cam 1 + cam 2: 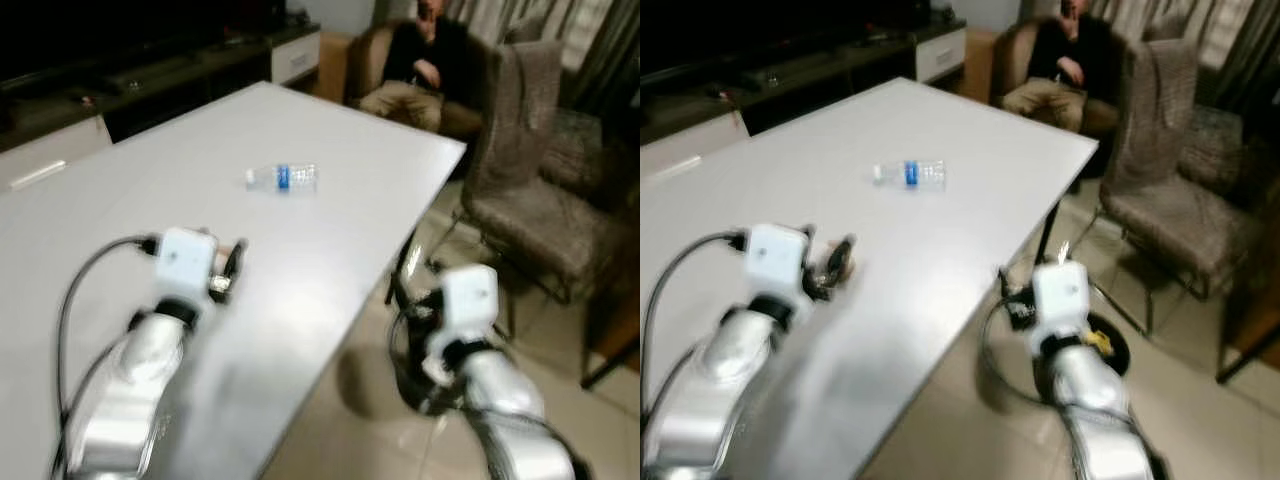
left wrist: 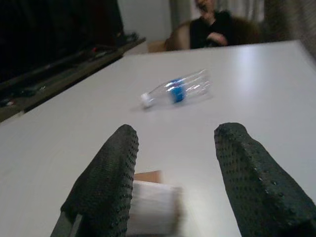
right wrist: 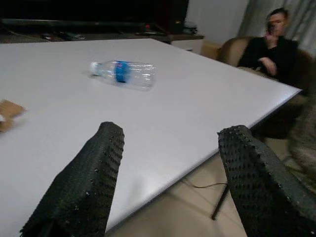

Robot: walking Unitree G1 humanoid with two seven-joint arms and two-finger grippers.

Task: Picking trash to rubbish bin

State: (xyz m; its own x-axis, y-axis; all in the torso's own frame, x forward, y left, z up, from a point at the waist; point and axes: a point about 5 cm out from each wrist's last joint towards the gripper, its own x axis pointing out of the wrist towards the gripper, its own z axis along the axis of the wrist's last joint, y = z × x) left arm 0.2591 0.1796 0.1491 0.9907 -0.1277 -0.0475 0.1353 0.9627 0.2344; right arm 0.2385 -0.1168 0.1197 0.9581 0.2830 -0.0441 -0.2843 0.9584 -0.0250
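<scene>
Both the left gripper and right gripper gape wide, empty, facing the bottle.

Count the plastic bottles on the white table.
1. A clear plastic bottle with a blue label lies on its side near the middle of the white table, ahead of the left gripper.

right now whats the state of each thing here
plastic bottle: lying on its side on the table, untouched
left end effector: open, above the table, pointing at the bottle
right end effector: open, near the table edge
small box: on the table beneath the left fingers
person: seated in an armchair
</scene>
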